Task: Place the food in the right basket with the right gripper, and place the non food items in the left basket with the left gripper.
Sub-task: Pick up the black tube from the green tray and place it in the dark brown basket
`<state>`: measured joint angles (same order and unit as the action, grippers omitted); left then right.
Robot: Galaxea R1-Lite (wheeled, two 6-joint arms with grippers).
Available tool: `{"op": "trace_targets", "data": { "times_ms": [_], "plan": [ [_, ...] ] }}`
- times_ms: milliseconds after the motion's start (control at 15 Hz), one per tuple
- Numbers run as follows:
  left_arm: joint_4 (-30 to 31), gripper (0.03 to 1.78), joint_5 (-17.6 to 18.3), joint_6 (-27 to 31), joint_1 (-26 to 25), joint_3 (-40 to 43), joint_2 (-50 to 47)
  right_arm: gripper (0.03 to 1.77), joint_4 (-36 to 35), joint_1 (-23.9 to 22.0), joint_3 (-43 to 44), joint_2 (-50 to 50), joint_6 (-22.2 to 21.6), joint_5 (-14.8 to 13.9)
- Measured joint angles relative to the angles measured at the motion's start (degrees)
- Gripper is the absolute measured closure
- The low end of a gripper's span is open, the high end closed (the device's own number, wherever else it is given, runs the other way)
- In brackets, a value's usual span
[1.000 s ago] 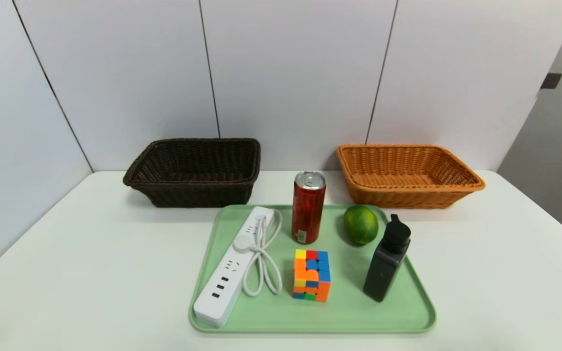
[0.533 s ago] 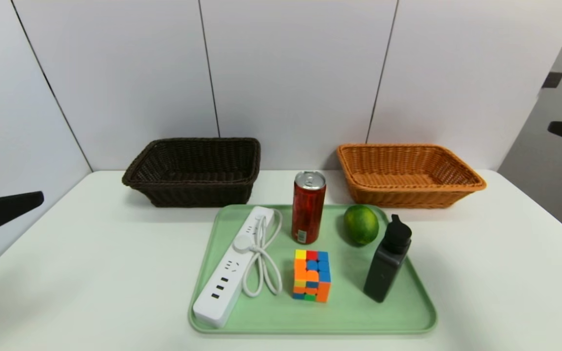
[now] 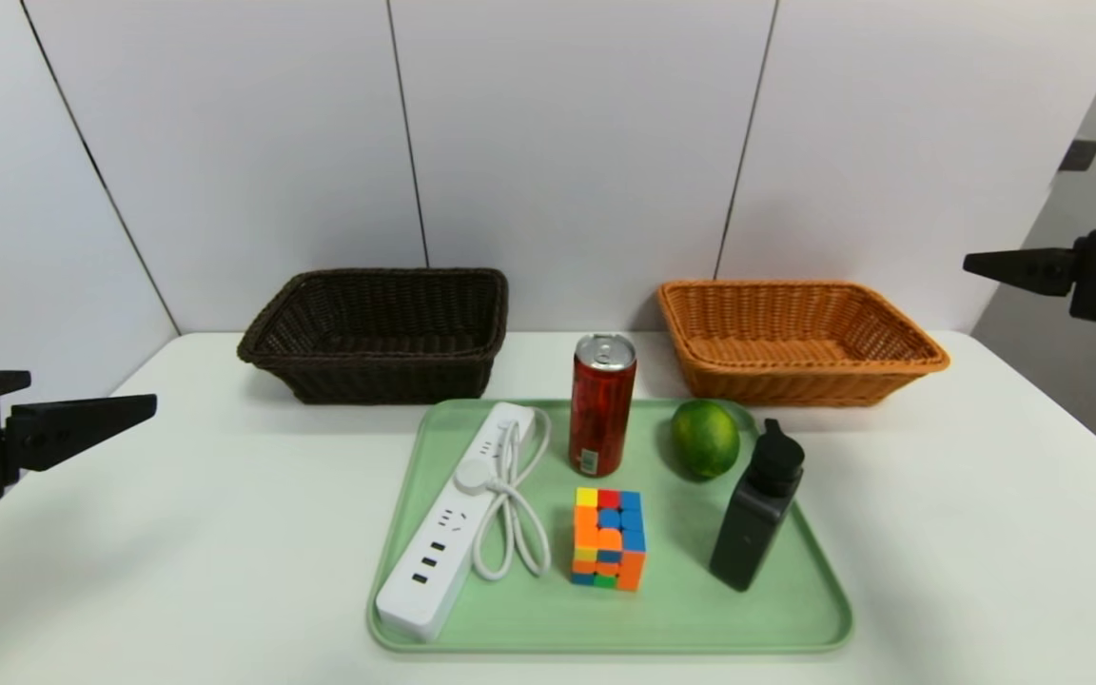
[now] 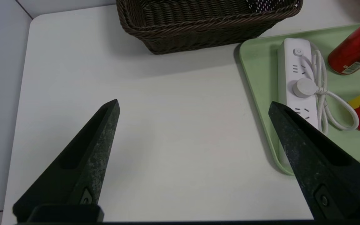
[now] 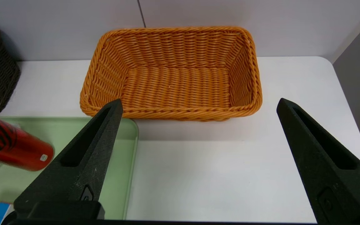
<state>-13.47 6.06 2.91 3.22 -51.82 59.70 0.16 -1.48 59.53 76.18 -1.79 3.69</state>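
Bare white table (image 3: 177,533) flanks the pale green plastic tray (image 3: 795,609); the tall red can (image 3: 602,404) (upright) stands between both wicker baskets.

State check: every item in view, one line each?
left gripper: open, empty, over the table left of the tray
right gripper: open, empty, facing the orange basket
dark basket: empty
orange basket: empty
tray: loaded, five items
can: upright
lime: on the tray
black bottle: upright, capped
cube: scrambled
power strip: flat, cord looped beside it

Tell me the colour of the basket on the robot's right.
Orange wicker basket, empty; it shows best in the right wrist view.
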Motion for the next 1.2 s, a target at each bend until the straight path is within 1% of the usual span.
{"op": "trace_targets", "data": {
  "times_ms": [133,200,267,333,400,467,533,667,733,800,933,1000,1067,1200],
  "plan": [
    [1.54,0.12,-0.09,-1.43,2.68,0.37,2.54,0.10,-1.87,-0.28,0.91,2.51,0.80,0.13],
    [1.90,0.12,-0.52,-3.29,5.10,0.34,3.95,0.10,-3.93,-0.32,1.11,3.89,1.38,0.46],
    [1.99,0.12,-1.00,-5.56,7.97,0.01,5.24,0.10,-6.66,-0.32,1.06,5.11,1.68,1.29],
    [2.04,0.12,-1.71,-8.72,11.36,-0.71,6.49,0.10,-8.34,-0.28,0.76,5.94,1.97,3.02],
    [1.93,0.12,-3.15,-13.32,15.17,-1.89,7.96,0.10,-7.66,-0.21,0.59,6.53,2.58,4.55],
    [1.97,0.12,-5.38,-17.38,19.05,-2.91,9.33,0.10,-5.91,-0.15,0.69,6.95,3.06,4.95],
    [2.28,0.12,-7.96,-20.22,22.82,-3.72,10.73,0.10,-3.77,-0.09,1.30,7.30,3.28,5.17],
    [5.05,0.12,-11.90,-21.87,30.24,-4.49,13.53,0.10,-2.66,0.11,1.96,7.86,3.33,5.23],
    [7.94,0.12,-13.41,-22.02,33.74,-4.27,14.91,0.10,-2.61,0.16,2.07,8.13,3.27,5.17],
    [12.46,0.12,-15.48,-21.96,37.41,-2.94,16.48,0.10,-2.61,0.16,2.18,8.27,3.27,5.10],
    [23.11,0.12,-19.77,-19.97,43.23,2.29,19.38,0.10,-2.58,0.13,2.65,8.39,3.28,4.92],
    [28.82,0.12,-21.24,-18.24,45.43,5.27,20.78,0.10,-2.61,-0.01,2.82,8.44,3.30,4.92],
    [35.05,0.12,-22.02,-16.55,47.49,7.97,22.38,0.10,-2.57,-0.23,2.88,8.41,3.28,4.95],
    [44.28,0.12,-22.28,-15.36,50.30,10.70,25.70,0.10,-2.55,-0.34,2.82,8.30,3.17,5.01]
  ]
}}
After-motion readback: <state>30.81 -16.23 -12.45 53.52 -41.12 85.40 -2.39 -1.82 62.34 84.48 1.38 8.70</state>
